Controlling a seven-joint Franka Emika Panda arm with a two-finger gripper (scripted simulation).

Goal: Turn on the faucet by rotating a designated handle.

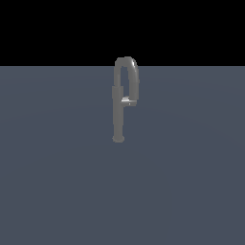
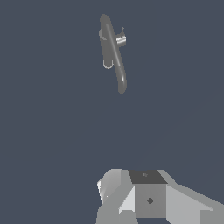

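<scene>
The faucet (image 1: 118,117) stands upright on the grey floor in the exterior view, a slim grey post under a tall narrow inverted-U spout. Its handle (image 1: 127,101) is a short silver stub sticking out of the post at mid-height, toward the exterior view's right. The wrist view looks down on the faucet (image 2: 114,57) from a distance, and the handle (image 2: 121,40) pokes out beside the spout. Only grey and white blocks of my gripper (image 2: 144,199) show at that picture's edge, well apart from the faucet. Its fingers are not clear enough to judge. The arm is absent from the exterior view.
A flat blue-grey floor (image 1: 191,182) spreads around the faucet, with a black background above it. Nothing else stands in either view.
</scene>
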